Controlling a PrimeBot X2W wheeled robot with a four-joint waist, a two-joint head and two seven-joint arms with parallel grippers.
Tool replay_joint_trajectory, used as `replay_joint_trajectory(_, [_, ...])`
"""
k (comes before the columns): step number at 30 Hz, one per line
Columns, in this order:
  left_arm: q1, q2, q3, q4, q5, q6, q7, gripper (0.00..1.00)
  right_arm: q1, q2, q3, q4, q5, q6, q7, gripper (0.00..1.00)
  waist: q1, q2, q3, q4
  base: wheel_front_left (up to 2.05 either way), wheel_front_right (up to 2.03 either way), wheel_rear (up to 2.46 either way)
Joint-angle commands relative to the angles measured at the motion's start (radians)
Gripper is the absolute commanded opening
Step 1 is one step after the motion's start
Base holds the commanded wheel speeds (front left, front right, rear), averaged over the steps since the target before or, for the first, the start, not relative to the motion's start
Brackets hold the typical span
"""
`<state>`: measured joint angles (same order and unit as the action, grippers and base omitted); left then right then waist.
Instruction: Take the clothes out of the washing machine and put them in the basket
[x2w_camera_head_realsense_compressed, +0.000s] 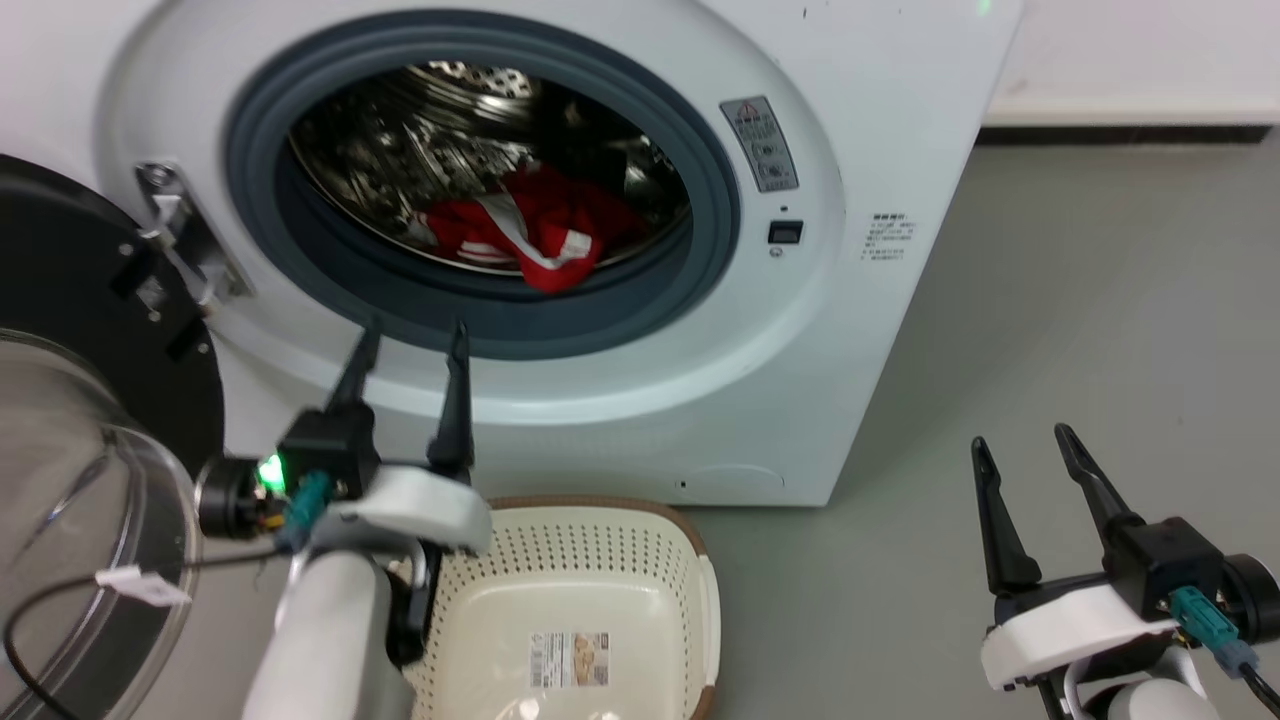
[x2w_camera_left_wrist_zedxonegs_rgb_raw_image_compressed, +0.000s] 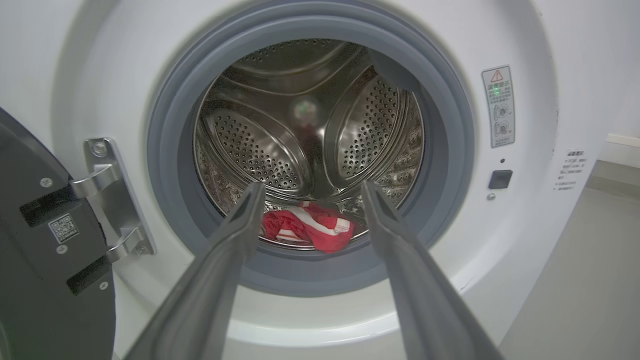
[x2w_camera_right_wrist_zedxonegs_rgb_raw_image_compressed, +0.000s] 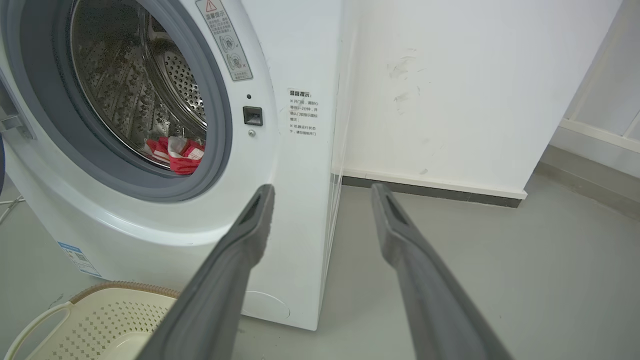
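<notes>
Red clothes (x2w_camera_head_realsense_compressed: 530, 235) with white stripes lie at the front bottom of the washing machine (x2w_camera_head_realsense_compressed: 840, 330) drum, also seen as clothes (x2w_camera_left_wrist_zedxonegs_rgb_raw_image_compressed: 310, 227) and clothes (x2w_camera_right_wrist_zedxonegs_rgb_raw_image_compressed: 175, 152). My left gripper (x2w_camera_head_realsense_compressed: 415, 335) is open, fingertips just below the grey porthole rim, pointing at the drum; it is the left gripper (x2w_camera_left_wrist_zedxonegs_rgb_raw_image_compressed: 310, 187) framing the garment in its wrist view. The cream basket (x2w_camera_head_realsense_compressed: 640, 545) with a brown rim sits on the floor in front of the machine, basket (x2w_camera_right_wrist_zedxonegs_rgb_raw_image_compressed: 100, 315). My right gripper (x2w_camera_head_realsense_compressed: 1020, 440) is open over the floor to the right of the machine, right gripper (x2w_camera_right_wrist_zedxonegs_rgb_raw_image_compressed: 322, 190).
The black-framed glass door (x2w_camera_head_realsense_compressed: 80, 420) hangs open at the left, with its hinge (x2w_camera_left_wrist_zedxonegs_rgb_raw_image_compressed: 107, 195) beside the porthole. Grey floor (x2w_camera_head_realsense_compressed: 1080, 330) stretches right of the machine. A white wall (x2w_camera_right_wrist_zedxonegs_rgb_raw_image_compressed: 450, 90) with a dark skirting stands behind.
</notes>
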<state>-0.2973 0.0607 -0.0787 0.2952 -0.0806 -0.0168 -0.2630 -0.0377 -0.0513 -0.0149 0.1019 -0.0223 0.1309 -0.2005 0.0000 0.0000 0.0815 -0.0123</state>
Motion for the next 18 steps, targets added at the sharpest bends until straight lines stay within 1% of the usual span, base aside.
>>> replay_joint_trajectory(1, [-0.058, 0.015, 0.010, 0.019, 0.008, -0.003, -0.003, 1.00, -0.022, 0.002, 0.012, -0.001, 0.011, 0.000, -0.001, 1.00, 0.0000, 0.0000, 0.066, -0.027, 0.00, 0.00, 0.00])
replay_joint_trajectory(5, [-0.184, 0.048, 0.023, 0.080, 0.023, -0.009, -0.003, 1.00, -0.068, 0.002, 0.035, 0.006, 0.017, 0.000, -0.010, 1.00, 0.0000, 0.0000, 0.152, -0.063, 0.00, 0.00, 0.00])
replay_joint_trajectory(10, [-0.347, 0.093, 0.032, 0.189, 0.039, -0.017, -0.003, 1.00, -0.130, 0.002, 0.063, 0.021, 0.037, 0.000, -0.025, 1.00, 0.0000, 0.0000, 0.263, -0.114, 0.00, 0.00, 0.00])
replay_joint_trajectory(18, [-0.591, 0.175, 0.027, 0.433, 0.065, -0.030, 0.005, 1.00, -0.223, 0.002, 0.134, 0.068, 0.082, 0.000, -0.053, 1.00, 0.0000, 0.0000, 0.406, -0.198, 0.00, 0.00, 0.00])
